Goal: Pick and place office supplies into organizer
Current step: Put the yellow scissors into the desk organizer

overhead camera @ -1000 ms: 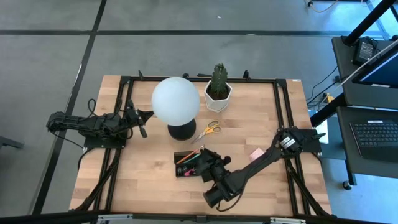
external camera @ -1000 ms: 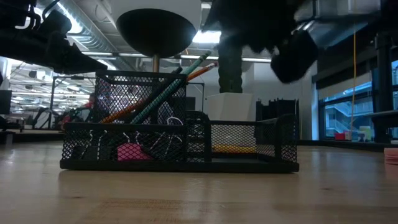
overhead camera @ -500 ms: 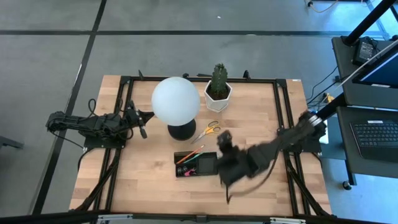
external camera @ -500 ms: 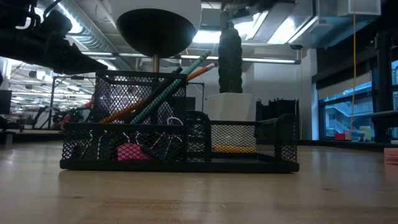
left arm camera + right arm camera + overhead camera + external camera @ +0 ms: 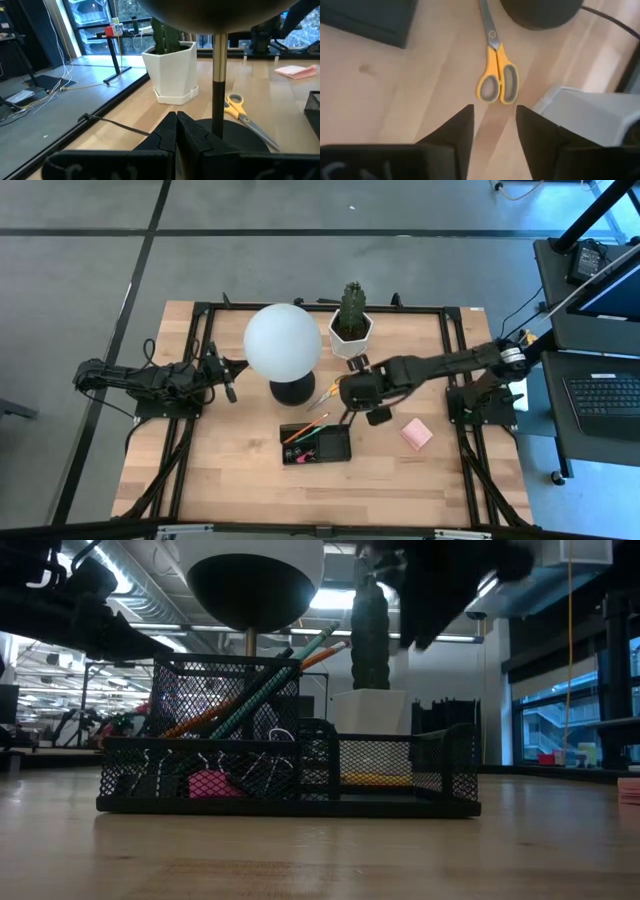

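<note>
The black wire-mesh organizer [image 5: 288,765] holds slanted pencils [image 5: 262,688] and a pink binder clip [image 5: 207,784]. Beyond, the right gripper [image 5: 493,131] hovers, fingers apart and empty, above yellow-handled scissors [image 5: 495,80] lying on wood. The left gripper [image 5: 176,131] waits clenched.

My workplace is a robotics lab in an open industrial hall: a wooden table [image 5: 250,480] in a black metal frame [image 5: 455,360] stands on grey concrete floor marked with dark tape lines [image 5: 300,232], beside a laptop cart [image 5: 600,380], beneath exposed ceiling ducts [image 5: 150,600].
</note>
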